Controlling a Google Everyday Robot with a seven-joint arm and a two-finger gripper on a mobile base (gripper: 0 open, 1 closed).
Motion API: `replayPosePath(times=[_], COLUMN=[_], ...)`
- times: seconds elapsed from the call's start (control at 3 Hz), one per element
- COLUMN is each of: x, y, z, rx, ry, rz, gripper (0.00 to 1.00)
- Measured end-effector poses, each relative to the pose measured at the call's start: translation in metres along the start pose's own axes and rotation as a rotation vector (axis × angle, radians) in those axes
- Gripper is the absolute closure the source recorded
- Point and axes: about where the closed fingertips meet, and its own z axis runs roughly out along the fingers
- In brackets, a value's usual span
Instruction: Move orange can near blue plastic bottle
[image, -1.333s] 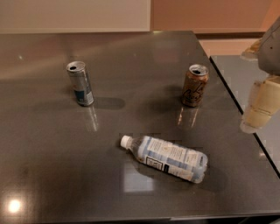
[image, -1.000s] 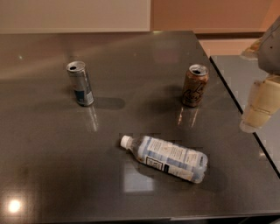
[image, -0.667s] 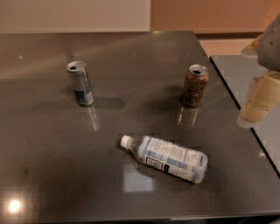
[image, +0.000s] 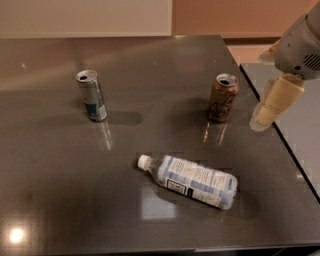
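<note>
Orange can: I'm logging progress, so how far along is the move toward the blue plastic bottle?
Nothing looks done yet: the orange can stands upright, apart from the blue plastic bottle lying on its side nearer the front. In hand: the gripper hangs just right of the can, not touching it. Left: grasp the can, carry it over, set it beside the bottle.

We observe the orange can (image: 223, 98) standing upright: short orange-brown body, dark line drawing on its side, silver top with the opening visible. The blue plastic bottle (image: 192, 180) lies on its side closer to the camera, white cap pointing left, pale blue-and-white label facing up. The two stand apart. We locate the gripper (image: 265, 112) right of the can, not touching it.
</note>
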Motion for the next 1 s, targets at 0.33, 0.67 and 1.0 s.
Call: replayPosePath(times=[0.33, 0.67, 1.0], x=[-0.006, -0.01, -0.014], y=[-0.022, -0.042, -0.054], z=[0.023, 0.046, 0.066], rx=[0.002, -0.011, -0.024], ry=[-0.039, -0.066, -0.088], rz=[0.012, 0.043, 0.073], gripper=[0.0, 0.0, 0.0])
